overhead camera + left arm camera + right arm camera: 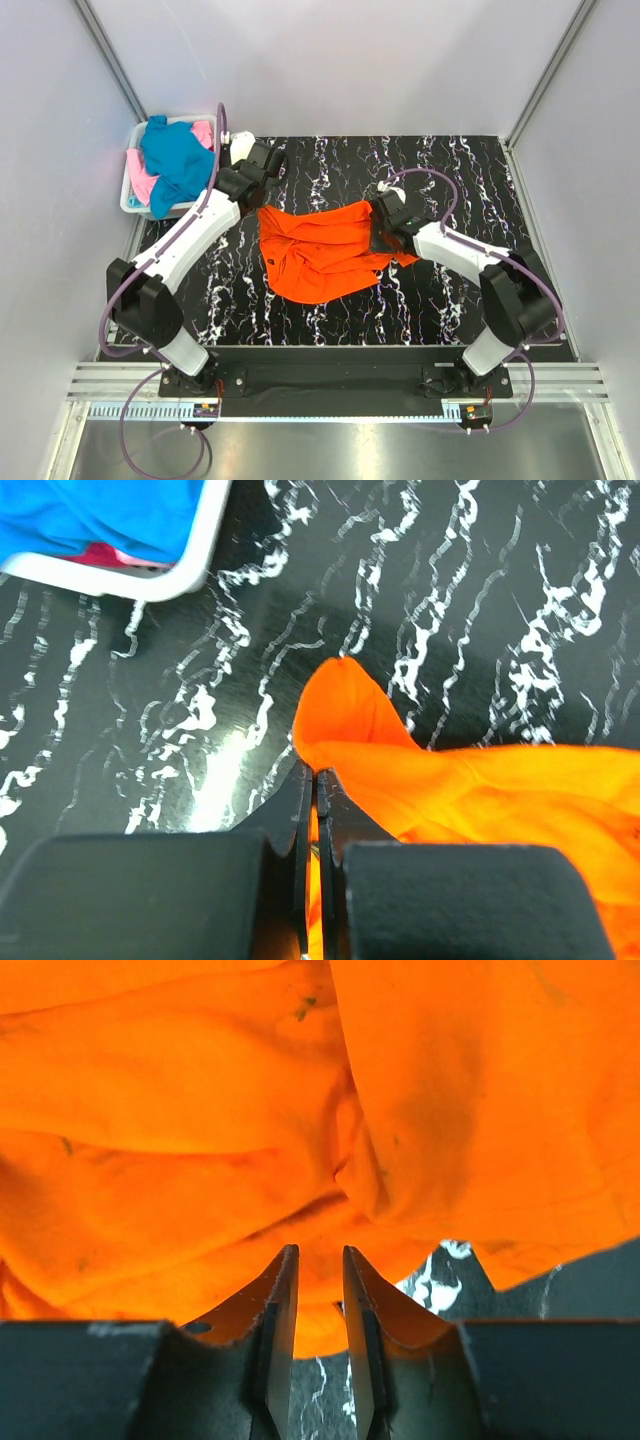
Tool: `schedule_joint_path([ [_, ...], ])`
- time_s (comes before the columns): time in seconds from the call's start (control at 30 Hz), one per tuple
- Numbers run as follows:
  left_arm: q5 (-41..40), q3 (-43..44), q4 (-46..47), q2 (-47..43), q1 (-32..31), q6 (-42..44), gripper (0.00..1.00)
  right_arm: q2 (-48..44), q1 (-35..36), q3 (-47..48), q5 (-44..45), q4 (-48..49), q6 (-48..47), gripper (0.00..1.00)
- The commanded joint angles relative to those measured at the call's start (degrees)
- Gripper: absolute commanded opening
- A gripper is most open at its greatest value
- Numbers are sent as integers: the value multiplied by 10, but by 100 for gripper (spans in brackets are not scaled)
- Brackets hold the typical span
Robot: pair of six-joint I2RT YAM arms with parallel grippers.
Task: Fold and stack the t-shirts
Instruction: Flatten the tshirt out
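The bright orange t-shirt [325, 255] lies crumpled and partly spread on the black marbled table [450, 170]. My left gripper [262, 200] is at its upper left corner, and in the left wrist view it [316, 780] is shut on a thin edge of the orange cloth [480, 790]. My right gripper [378, 226] is at the shirt's right edge. In the right wrist view its jaws [320, 1260] stand nearly closed with orange cloth [200, 1110] between them. The teal-blue t-shirt [178, 160] and the pink t-shirt [142, 186] lie in the basket.
The white plastic basket [128, 200] stands at the table's far left corner, close to my left arm; its rim also shows in the left wrist view [190, 560]. Grey walls close in the left, the back and the right.
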Motion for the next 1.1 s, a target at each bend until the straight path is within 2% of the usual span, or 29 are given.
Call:
schedule_joint_path([
  [0.0,37,-10,30,-32,4,10,0,28,0,14,12,38,-1,32],
  [0.17,47,-18,31,-48,5,12,0,74,0,27,24,45,0,32],
  [0.5,37,-30,31,-82,5,25,0,98,-1,52,106,42,-9,36],
  [0.9,37,-42,31,-99,6,36,0,149,-4,105,140,33,-23,36],
  [0.97,38,-44,31,-101,6,37,0,158,-3,120,150,28,-24,34],
  [1.07,40,-45,32,-105,6,40,0,169,-3,143,175,20,-28,21],
])
